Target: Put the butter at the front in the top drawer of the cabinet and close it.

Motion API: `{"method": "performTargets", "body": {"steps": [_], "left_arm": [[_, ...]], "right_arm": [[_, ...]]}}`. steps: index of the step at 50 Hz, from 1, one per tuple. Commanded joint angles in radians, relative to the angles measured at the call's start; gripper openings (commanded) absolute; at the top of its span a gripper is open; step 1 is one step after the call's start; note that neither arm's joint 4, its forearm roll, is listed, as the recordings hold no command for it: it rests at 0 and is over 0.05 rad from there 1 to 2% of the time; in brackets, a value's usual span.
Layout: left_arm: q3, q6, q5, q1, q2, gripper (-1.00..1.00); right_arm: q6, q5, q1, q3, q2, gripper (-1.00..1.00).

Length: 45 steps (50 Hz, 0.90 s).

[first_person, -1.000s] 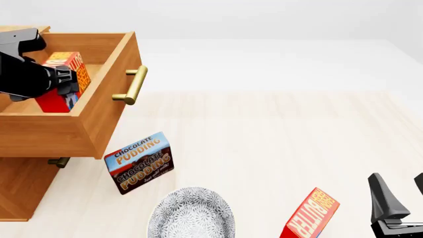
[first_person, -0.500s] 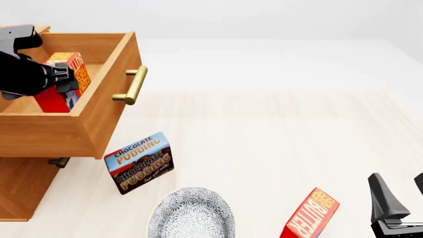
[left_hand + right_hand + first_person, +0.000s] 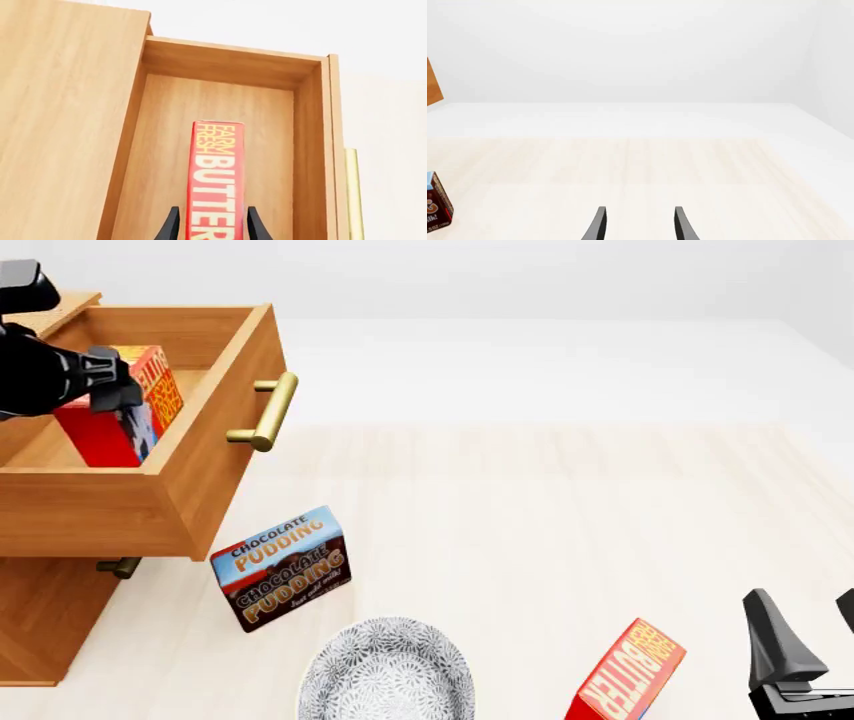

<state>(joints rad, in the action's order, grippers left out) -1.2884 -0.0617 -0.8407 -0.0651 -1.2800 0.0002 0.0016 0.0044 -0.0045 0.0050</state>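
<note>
While boxed, "FARM FRESH BUTTER" carton (image 3: 215, 180)

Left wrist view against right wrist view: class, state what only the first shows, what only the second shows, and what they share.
Only the left wrist view shows the butter standing in the open top drawer, between the left gripper fingers. Only the right wrist view shows the bare table, a chocolate pudding box at its edge, and the right gripper open. Both show two dark fingertips and white background.

Simulated tabletop (image 3: 561, 520) (blank white backdrop).
</note>
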Motion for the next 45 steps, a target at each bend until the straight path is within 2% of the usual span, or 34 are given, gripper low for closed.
{"method": "performTargets", "body": {"steps": [1,12,18,29,39,45], "left_arm": [[-0.006,0.008,-0.039,0.009,0.040,1.00],[-0.032,0.012,-0.109,0.041,0.085,1.00],[-0.040,0.043,-0.165,0.026,0.130,1.00],[-0.090,0.087,-0.269,0.051,0.197,1.00],[-0.169,0.098,-0.318,0.128,0.207,1.00],[-0.227,0.132,-0.339,0.176,0.208,1.00]], "right_arm": [[0.000,-0.001,0.000,0.001,-0.001,1.00],[0.000,0.000,0.000,0.001,-0.001,1.00],[0.000,-0.001,0.000,0.001,-0.001,1.00],[0.000,-0.001,0.000,0.001,-0.001,1.00],[0.000,-0.001,0.000,0.001,-0.001,1.00],[0.000,-0.001,0.000,0.001,-0.001,1.00]]}}
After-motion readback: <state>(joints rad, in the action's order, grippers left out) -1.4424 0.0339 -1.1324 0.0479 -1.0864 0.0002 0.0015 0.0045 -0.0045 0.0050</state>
